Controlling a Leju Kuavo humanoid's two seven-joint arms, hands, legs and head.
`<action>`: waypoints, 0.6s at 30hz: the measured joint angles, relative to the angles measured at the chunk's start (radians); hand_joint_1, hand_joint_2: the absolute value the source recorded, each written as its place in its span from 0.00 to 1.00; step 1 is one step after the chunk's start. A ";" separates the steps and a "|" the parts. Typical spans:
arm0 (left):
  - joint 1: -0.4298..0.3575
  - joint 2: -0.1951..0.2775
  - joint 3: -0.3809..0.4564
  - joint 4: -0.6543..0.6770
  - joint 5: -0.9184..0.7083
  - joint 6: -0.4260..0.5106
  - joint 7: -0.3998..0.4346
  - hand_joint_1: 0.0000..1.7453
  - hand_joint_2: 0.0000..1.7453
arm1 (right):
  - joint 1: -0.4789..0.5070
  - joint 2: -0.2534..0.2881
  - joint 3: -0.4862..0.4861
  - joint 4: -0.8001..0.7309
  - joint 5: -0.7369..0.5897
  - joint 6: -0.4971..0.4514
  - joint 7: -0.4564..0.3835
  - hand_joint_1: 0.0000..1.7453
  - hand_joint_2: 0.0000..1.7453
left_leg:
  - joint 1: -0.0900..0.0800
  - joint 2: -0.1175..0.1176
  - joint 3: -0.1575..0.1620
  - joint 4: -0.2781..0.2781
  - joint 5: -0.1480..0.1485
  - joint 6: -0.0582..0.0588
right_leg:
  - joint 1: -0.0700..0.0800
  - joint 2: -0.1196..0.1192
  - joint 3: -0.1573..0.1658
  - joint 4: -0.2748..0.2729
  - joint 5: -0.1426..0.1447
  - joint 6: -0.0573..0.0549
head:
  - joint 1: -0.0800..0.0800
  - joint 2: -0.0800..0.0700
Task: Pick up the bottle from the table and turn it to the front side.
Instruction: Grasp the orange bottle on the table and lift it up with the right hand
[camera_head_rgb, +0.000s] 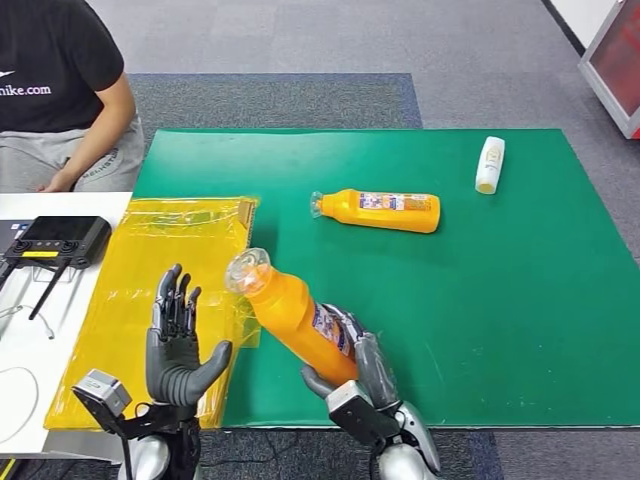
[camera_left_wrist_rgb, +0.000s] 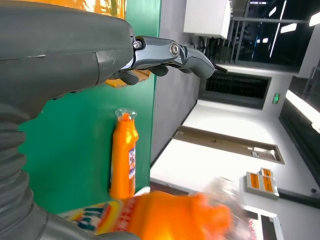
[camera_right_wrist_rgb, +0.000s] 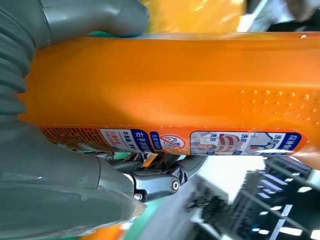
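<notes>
above the near edge of the green mat (camera_head_rgb: 490, 330), the right hand (camera_head_rgb: 362, 375) grips the orange plastic bottle (camera_head_rgb: 298, 315), lifted and tilted; left hand (camera_head_rgb: 177, 345) spread wide, empty; turning appears unfinished

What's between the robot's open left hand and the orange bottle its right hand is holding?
In the head view, only the edge of the yellow plastic sheet lies between the left hand and the held bottle; nothing else sits in that gap.

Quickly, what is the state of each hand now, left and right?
Left hand: open, fingers spread, holding nothing, above the yellow bag.
Right hand: holding the orange bottle, lifted and tilted off the green mat.
</notes>
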 joint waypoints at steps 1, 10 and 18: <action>-0.004 0.000 0.000 0.002 0.000 -0.008 0.001 0.00 1.00 | 0.004 0.000 0.009 -0.021 -0.001 0.004 -0.001 1.00 1.00 | 0.000 0.000 0.000 0.000 0.000 0.000 | 0.000 0.000 0.000 0.000 0.000 0.000 | 0.000 0.000; -0.045 -0.007 -0.006 0.030 -0.014 -0.065 0.014 0.00 1.00 | 0.005 0.000 0.054 -0.088 -0.010 0.003 -0.010 1.00 1.00 | 0.000 0.000 0.000 0.000 0.000 0.000 | 0.000 0.000 0.000 0.000 0.000 0.000 | 0.000 0.000; -0.065 -0.011 -0.036 0.047 -0.034 -0.084 0.017 0.00 1.00 | 0.000 0.000 0.066 -0.070 -0.009 -0.024 -0.006 1.00 1.00 | 0.000 0.000 0.000 0.000 0.000 0.000 | 0.000 0.000 0.000 0.000 0.000 0.000 | 0.000 0.000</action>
